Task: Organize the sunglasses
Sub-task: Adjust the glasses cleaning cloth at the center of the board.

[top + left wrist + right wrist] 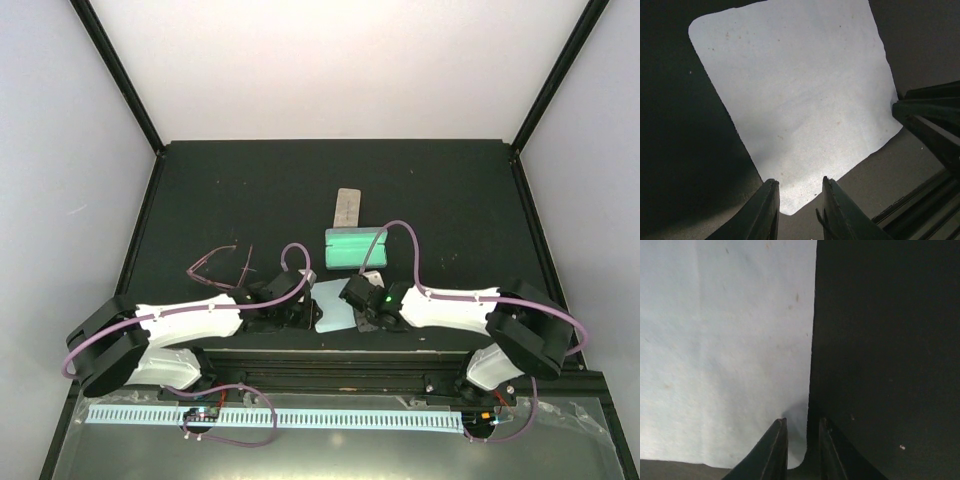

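Note:
The sunglasses (215,265), a thin reddish-pink wire pair, lie with arms unfolded on the dark mat left of centre, apart from both grippers. A light blue cloth (335,305) lies flat between the two grippers. My left gripper (305,300) is at the cloth's left side. In the left wrist view its jaws (799,181) stand slightly open over a corner of the cloth (800,100), gripping nothing. My right gripper (358,305) is at the cloth's right edge. In the right wrist view it (802,420) is slightly open, straddling the edge of the cloth (725,350).
An open case with a green inside (355,247) sits just behind the cloth, under the right arm's cable. A beige-grey oblong piece (346,207) lies behind it. The right arm (935,125) shows at the right of the left wrist view.

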Motion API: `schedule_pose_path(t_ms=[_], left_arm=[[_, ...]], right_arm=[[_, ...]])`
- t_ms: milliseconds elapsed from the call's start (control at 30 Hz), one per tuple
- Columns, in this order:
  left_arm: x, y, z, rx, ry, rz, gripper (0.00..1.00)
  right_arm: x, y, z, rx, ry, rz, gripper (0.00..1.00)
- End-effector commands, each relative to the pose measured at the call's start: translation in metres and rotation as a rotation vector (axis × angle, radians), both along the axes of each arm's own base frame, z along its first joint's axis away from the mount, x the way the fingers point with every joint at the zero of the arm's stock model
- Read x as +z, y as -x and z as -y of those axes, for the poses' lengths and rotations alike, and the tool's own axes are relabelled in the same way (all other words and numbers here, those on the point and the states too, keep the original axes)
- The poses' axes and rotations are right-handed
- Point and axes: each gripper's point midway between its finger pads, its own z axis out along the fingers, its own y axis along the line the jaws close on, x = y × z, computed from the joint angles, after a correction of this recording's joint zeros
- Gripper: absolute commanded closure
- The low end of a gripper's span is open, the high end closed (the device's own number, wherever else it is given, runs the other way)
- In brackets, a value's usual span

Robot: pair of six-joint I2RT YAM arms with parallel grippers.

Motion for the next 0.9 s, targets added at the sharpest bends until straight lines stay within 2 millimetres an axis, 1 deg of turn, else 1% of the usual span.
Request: schedule_pose_path(t_ms=[0,67,200,367,400,567,633,700,767,867], left_arm=[[0.008,-0.007,0.006,0.013,0.032,0.026,0.75],[0.007,-0.007,0.006,0.015,0.029,0.027,0.75],[0.008,-0.009,0.006,0.014,0.026,0.036,0.75],[0.012,-0.013,0.006,0.016,0.018,0.054,0.74],[0.005,-0.013,0.005,0.019,-0.008,0.045,0.74],[0.005,-0.02,0.002,0.032,-0.048,0.061,0.72],[0.005,-0.023,0.002,0.034,-0.059,0.064,0.71],[0.005,-0.027,0.002,0.036,-0.068,0.068,0.7],[0.005,-0.031,0.0,0.037,-0.084,0.073,0.69],[0.007,-0.04,-0.003,0.051,-0.098,0.084,0.66]], right_arm=[[-0.015,0.009,0.004,0.005,0.005,-0.048,0.82],[-0.02,0.014,0.008,0.003,0.008,-0.069,0.86],[-0.025,0.024,0.012,-0.001,0.002,-0.102,0.99],[-0.025,0.041,0.016,-0.007,-0.009,-0.137,0.99],[-0.025,0.044,0.019,-0.015,-0.008,-0.14,0.99],[-0.026,0.054,0.026,-0.055,-0.018,-0.149,0.99],[-0.026,0.051,0.026,-0.061,-0.025,-0.134,0.91],[-0.02,0.043,0.027,-0.066,-0.006,-0.093,0.83],[-0.007,0.032,0.025,-0.069,0.001,-0.037,0.77],[0.015,0.008,0.024,-0.095,-0.01,0.055,0.7]])
